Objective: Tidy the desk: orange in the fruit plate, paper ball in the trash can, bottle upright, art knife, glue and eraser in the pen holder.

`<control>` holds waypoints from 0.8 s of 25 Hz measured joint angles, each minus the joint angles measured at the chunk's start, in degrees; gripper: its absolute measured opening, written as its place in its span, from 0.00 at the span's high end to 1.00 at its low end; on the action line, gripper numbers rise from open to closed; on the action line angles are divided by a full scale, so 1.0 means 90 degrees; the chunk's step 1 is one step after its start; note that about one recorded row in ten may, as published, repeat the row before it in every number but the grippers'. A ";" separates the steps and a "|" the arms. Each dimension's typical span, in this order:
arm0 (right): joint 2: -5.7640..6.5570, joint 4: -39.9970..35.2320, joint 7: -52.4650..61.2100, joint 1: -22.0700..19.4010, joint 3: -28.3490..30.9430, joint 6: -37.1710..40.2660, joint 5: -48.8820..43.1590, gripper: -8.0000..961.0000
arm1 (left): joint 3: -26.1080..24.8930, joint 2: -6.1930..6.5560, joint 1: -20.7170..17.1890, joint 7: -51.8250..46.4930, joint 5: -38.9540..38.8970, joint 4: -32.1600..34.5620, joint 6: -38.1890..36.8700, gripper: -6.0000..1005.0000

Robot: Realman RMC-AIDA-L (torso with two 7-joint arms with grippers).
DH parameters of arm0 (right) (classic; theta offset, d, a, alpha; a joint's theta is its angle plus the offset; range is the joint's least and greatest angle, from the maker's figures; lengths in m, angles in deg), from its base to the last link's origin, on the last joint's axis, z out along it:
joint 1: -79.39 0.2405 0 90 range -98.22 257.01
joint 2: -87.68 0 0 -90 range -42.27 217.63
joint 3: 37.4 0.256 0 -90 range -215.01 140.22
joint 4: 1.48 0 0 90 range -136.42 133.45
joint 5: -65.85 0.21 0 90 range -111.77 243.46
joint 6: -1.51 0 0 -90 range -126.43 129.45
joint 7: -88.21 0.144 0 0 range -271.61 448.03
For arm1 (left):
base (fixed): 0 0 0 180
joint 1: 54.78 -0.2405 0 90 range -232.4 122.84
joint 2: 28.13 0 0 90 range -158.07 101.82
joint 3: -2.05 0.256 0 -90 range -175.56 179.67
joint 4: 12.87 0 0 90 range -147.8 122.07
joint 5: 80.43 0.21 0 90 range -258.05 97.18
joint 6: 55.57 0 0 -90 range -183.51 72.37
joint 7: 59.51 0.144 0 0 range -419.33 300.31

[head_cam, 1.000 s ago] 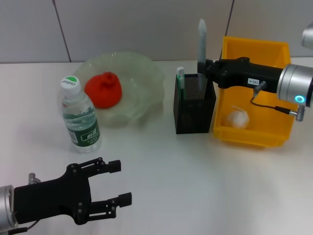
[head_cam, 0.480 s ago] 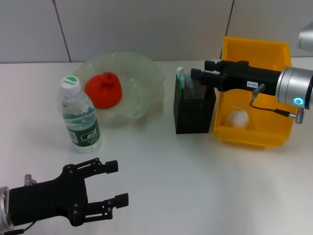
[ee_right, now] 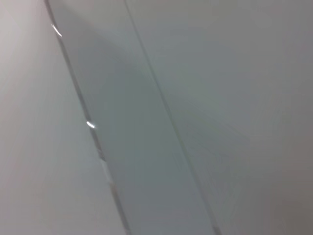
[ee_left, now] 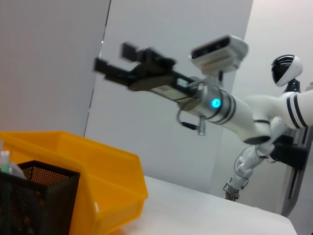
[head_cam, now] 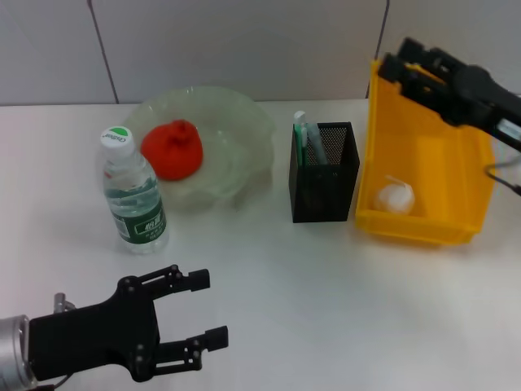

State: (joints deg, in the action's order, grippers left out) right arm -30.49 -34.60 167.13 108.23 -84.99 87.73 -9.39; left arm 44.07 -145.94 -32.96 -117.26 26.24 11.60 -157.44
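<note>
A: Right gripper [head_cam: 396, 59]? 
B: Black, raised above the far edge of the yellow plastic bin [head_cam: 423, 191], fingers apart, holding nothing. 
A: Left gripper [head_cam: 205, 312]? 
B: Near left, low over the white desk [head_cam: 326, 309], fingers spread, empty. 
A: Items? 
B: Orange fruit [head_cam: 172, 148] in the pale green glass plate [head_cam: 244, 122]. White paper ball [head_cam: 394, 196] inside the bin. Clear water bottle with white cap [head_cam: 133, 195] upright. Black mesh pen holder [head_cam: 324, 172] holds a green-and-white stick [head_cam: 300, 134].

Bare tabletop [head_cam: 326, 301] lies open at three o'clock of my left hand [head_cam: 199, 314]. At eleven o'clock the bottle [head_cam: 133, 191] blocks me; the pen holder [head_cam: 324, 175] and trash can [head_cam: 423, 155] crowd two o'clock.
</note>
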 joint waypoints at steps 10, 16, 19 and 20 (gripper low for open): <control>0.0286 0.0150 -0.0640 -0.0414 -0.0067 0.1947 -0.2410 0.19 | 0.0055 -0.0019 0.0150 -0.0025 0.0048 -0.0067 0.0047 0.19; 0.0188 0.0200 -0.1324 -0.0451 -0.0082 0.1863 -0.3388 0.20 | 0.0209 0.0023 0.0245 -0.0109 0.0212 -0.0017 0.0195 0.19; 0.0093 0.0214 -0.1484 -0.0390 -0.0087 0.1623 -0.3735 0.19 | 0.0210 0.0042 0.0313 -0.0208 0.0382 -0.0017 0.0287 0.19; 0.0051 0.0214 -0.1510 -0.0364 -0.0090 0.1537 -0.3852 0.19 | 0.0210 0.0042 0.0313 -0.0208 0.0382 -0.0017 0.0287 0.19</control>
State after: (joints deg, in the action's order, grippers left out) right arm -30.02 -32.67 153.55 104.95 -85.79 101.56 -44.06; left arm 45.96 -145.56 -30.15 -119.13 29.68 11.45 -154.86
